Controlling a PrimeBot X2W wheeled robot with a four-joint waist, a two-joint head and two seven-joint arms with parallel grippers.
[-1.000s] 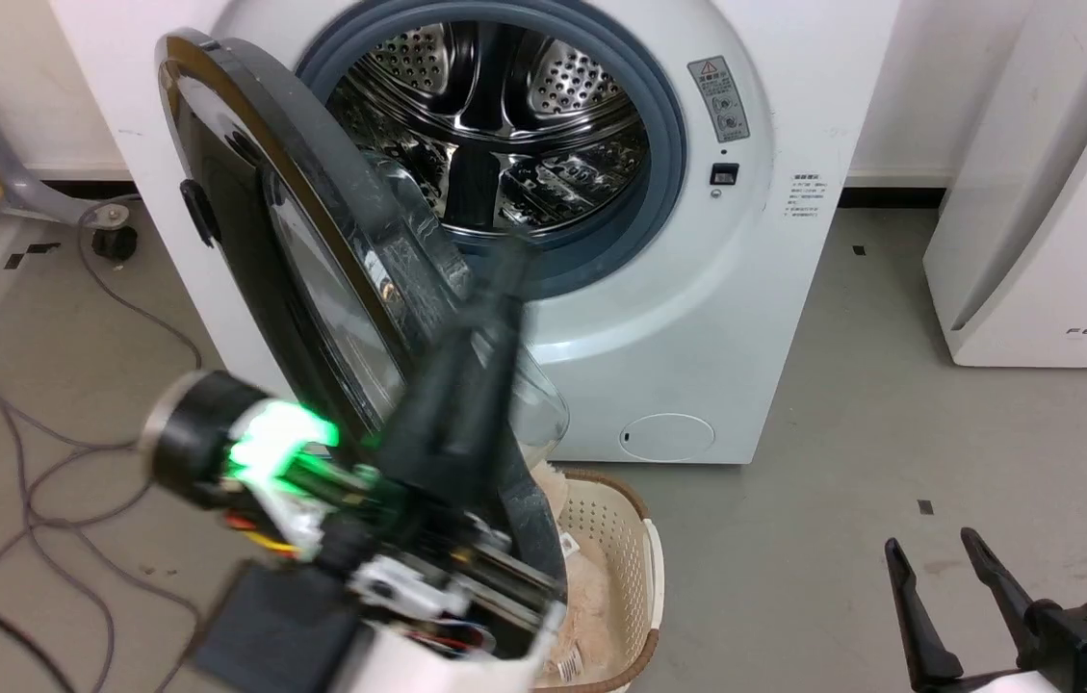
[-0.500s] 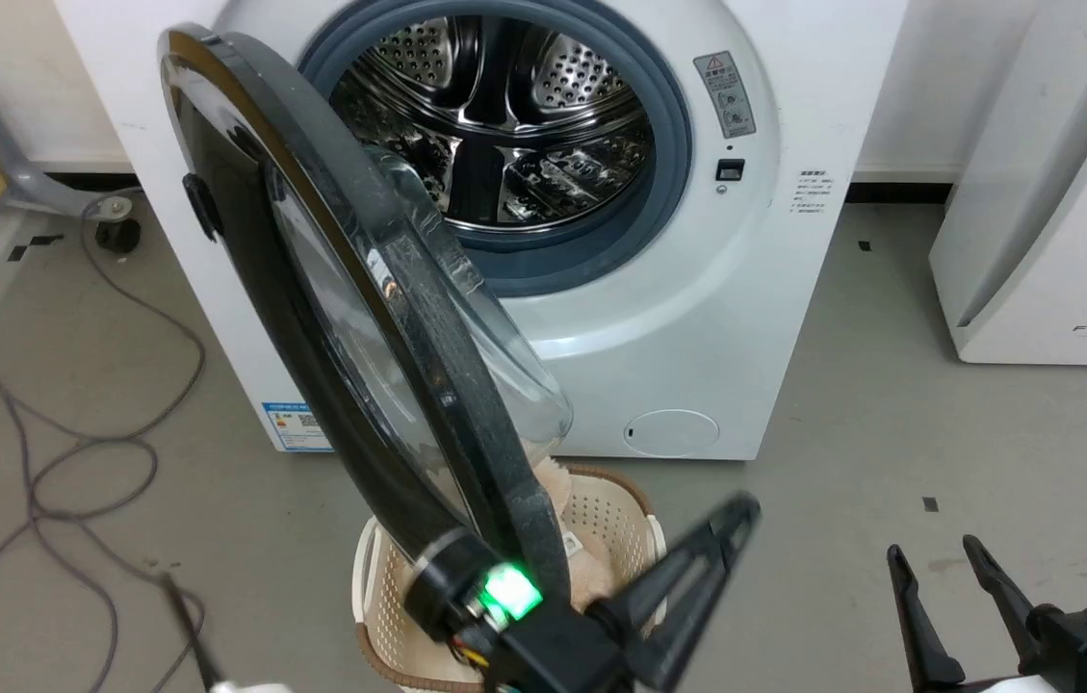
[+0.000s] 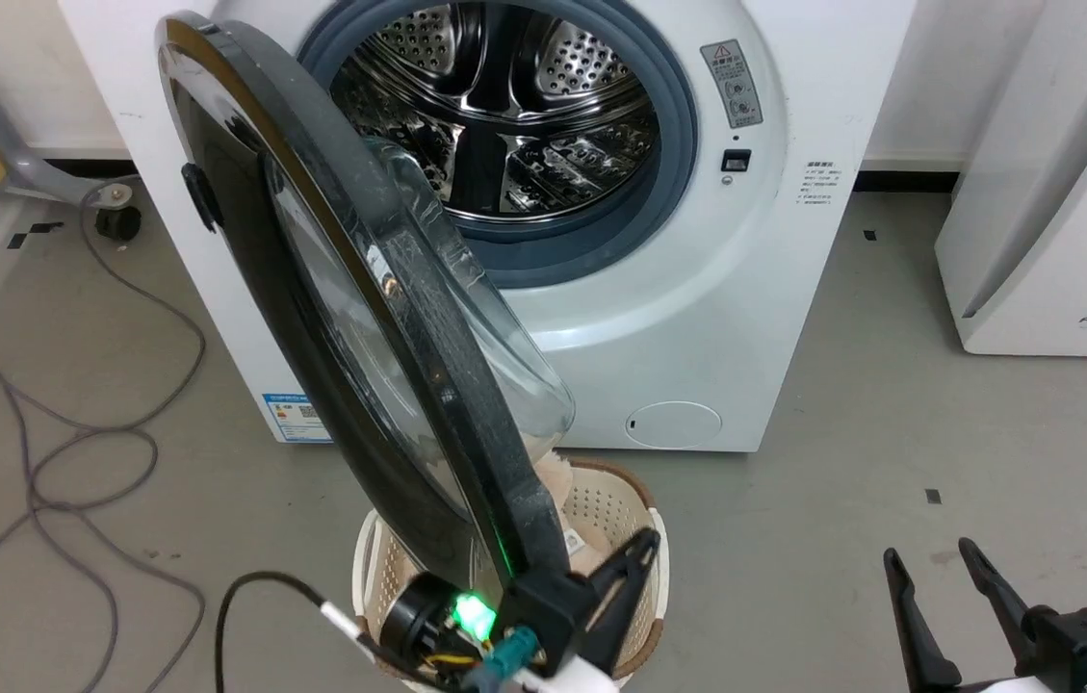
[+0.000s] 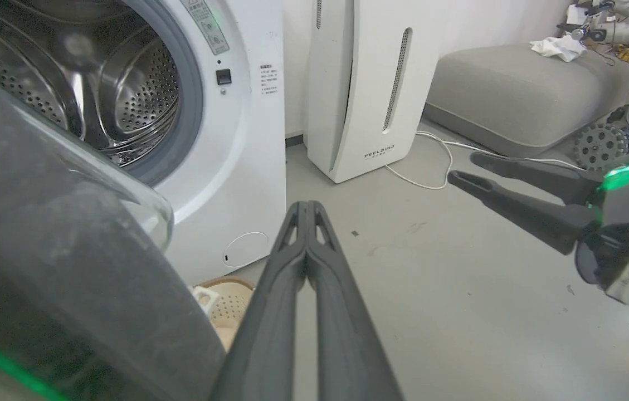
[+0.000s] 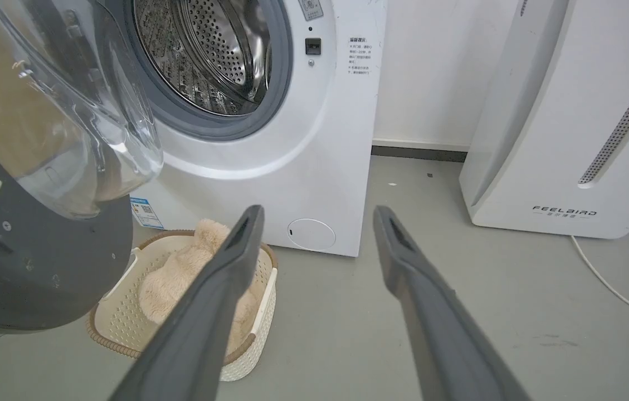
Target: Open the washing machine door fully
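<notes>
Floor, left edge: loose grey cable, well apart from the work.

The washing machine door hangs from the left edge of the washing machine front. It stands roughly square to that front, so it is judged about half open. The glass bowl faces the drum, and the lower rim is over a cream basket on the floor.

Left gripper: fingers pressed together and holding nothing, just beside the door's lower inner rim. Contact cannot be told.

Right gripper: fingers wide and empty, low near the floor's right, well apart from the door.

Handling, judged:
- The door is a stiff, weighty disc on a hinge.
- The glossy face and glass look slick, and the glass is breakable.
- Best purchase is the matte inner rim at the free edge, far from the hinge, pushing leftward.
</notes>
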